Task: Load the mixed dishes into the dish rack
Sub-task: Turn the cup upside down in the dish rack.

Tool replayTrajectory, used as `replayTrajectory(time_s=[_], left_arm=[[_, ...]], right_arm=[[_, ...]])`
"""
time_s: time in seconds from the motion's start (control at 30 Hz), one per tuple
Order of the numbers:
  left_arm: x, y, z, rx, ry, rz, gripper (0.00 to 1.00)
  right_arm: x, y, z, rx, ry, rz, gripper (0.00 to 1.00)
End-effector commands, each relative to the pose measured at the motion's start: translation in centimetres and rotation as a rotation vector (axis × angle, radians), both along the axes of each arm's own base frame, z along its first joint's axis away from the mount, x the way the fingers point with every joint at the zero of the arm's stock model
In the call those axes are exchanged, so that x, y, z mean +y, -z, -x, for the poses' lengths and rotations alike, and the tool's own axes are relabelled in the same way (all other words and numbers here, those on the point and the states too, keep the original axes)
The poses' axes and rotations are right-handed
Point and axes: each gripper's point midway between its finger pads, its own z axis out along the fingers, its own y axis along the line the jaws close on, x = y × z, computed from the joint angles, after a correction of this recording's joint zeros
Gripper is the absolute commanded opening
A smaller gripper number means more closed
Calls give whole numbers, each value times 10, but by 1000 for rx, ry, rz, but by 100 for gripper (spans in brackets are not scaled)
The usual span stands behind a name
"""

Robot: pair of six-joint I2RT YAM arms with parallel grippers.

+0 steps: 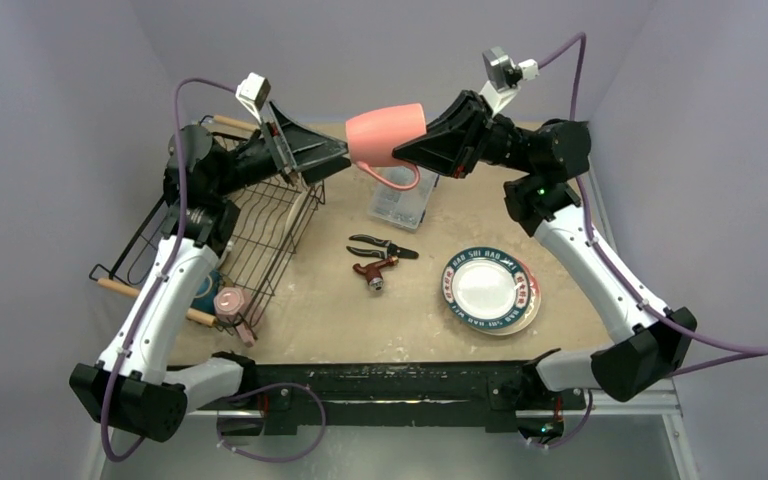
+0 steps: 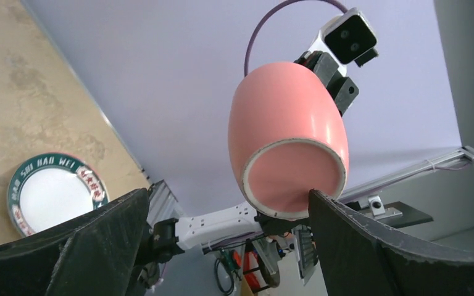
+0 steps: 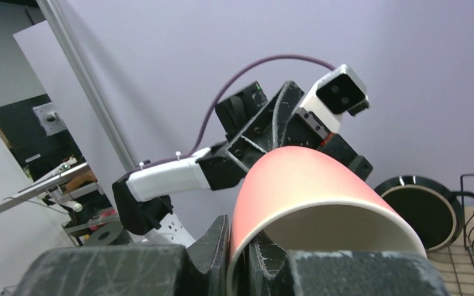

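Left jaws wide apart, right jaws tight on pink mug [image 1: 385,134], rim partly hidden.

We see plain lilac walls [image 1: 380,50] on three sides, a speckled tan desk [image 1: 330,320] under even light, a black rail [image 1: 410,378] along its near edge.

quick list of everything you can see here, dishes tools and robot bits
pink mug: one, pink, held sideways in the air, far centre
dish rack: one, black wire with wooden handles, left side
small cup: one, pinkish, at the rack's near end
teal dish: one, teal, beside that cup, partly hidden
plates: at least two stacked, teal-lettered over red-rimmed, right of centre
clear box: one, clear plastic, below the mug
black tool: one, black, centre
red tool: one, red, just nearer
left gripper: black, open, at the mug's base
right gripper: black, shut on the mug's rim
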Motion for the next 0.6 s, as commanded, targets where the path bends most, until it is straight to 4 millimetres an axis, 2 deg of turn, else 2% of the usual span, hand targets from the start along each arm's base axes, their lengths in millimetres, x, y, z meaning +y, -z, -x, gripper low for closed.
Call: replayTrajectory(time_s=[0.0,0.1,0.23,0.37,0.57], left_arm=[[-20,-49,11,-107,61,166,100],[-15,-73,14,-189,42,232,100],[-10,-90,31,-274,75,315,100],[-12,-87,31,-222,98,344,100],[-14,-84,43,-205,144,335,100]], right_arm=[[0,-32,28,-111,-53,-66,0],[0,-25,23,-96,-21,-47,0],[0,-18,17,-71,12,-36,0],[3,-14,7,-46,45,-21,0],[5,4,-9,18,115,11,0]])
